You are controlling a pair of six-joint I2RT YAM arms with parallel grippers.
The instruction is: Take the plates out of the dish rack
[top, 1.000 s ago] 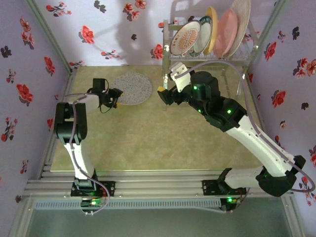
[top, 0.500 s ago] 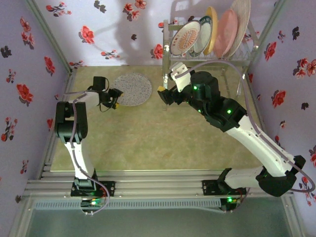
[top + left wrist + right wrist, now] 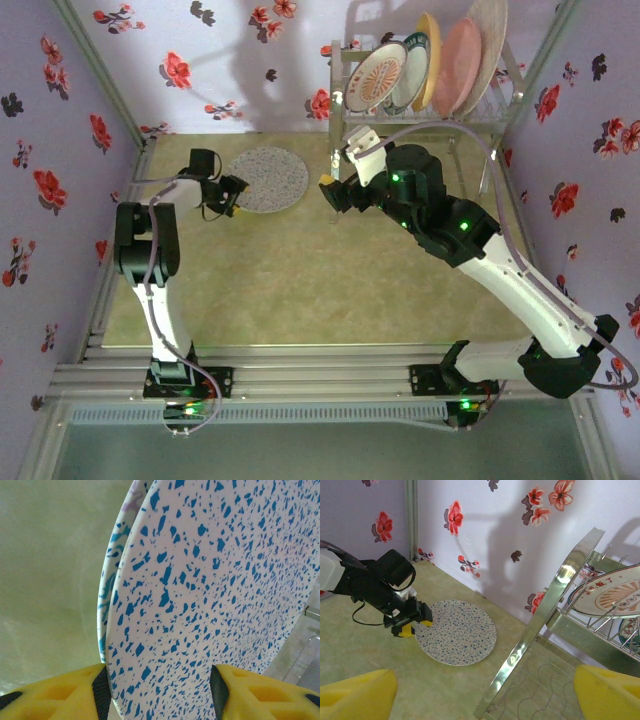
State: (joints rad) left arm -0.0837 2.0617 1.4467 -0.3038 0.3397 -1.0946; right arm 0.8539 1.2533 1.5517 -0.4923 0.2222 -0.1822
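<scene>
Floral walls (image 3: 200,60) back the dish rack (image 3: 536,630) holding upright plates (image 3: 377,76).

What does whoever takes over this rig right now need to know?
Left gripper: open, at the rim of the speckled plate, which lies flat on the table. A second plate seems to lie under it.
Right gripper: open, empty, beside the left end of the rack.
Done: those plates are out.
Left: five stand in the rack: patterned plate, teal-rimmed plate, yellow plate, pink plate, cream plate.
</scene>
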